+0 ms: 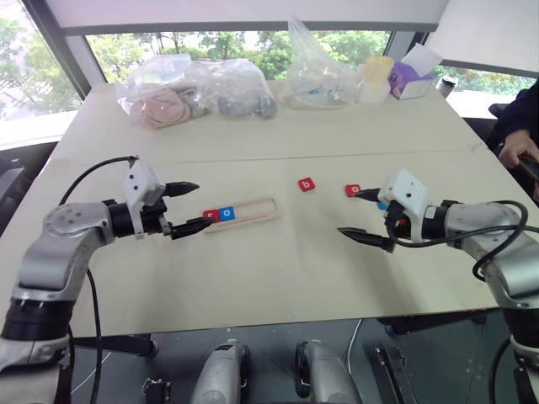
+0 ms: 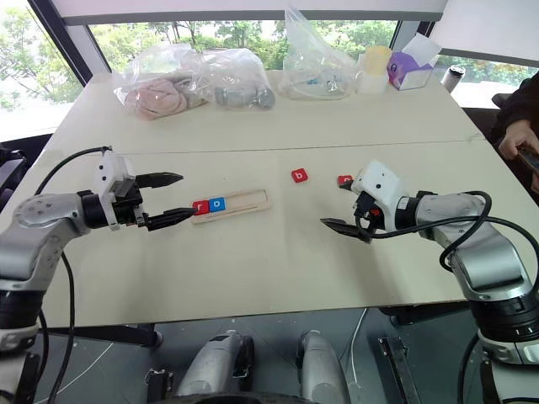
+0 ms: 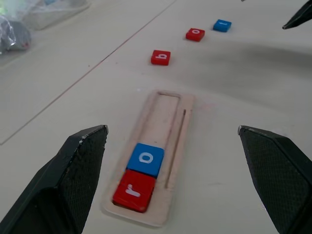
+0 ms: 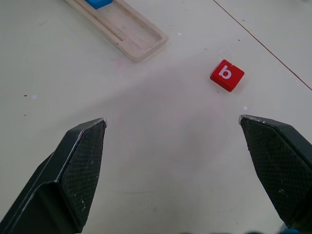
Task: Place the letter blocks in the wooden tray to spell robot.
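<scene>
1. Black fingers of the left gripper [image 1: 190,207] stand spread wide with nothing between them, hovering at the left end of the wooden tray [image 1: 257,210] and touching neither tray nor block.
2. Black fingers of the right gripper [image 1: 364,215] are likewise wide apart and empty, above bare table [image 1: 278,278] on the right side.
3. Light wood, the tray lies at mid-table, its long side running left to right. At its left end sit the red "r" block [image 3: 134,190] and, touching it on the right, the blue "o" block [image 3: 146,159]; the remainder of the groove is bare.
4. Red, the "b" block [image 1: 306,184] lies on the table right of the tray and slightly farther.
5. Red again, another "o" block [image 3: 195,34] lies farther right, just beside the right gripper's upper finger.
6. Blue, the last block [image 3: 222,25] lies just beyond that one; its letter is too small to read.
7. Clear plastic bags [image 1: 198,88] line the far edge.
</scene>
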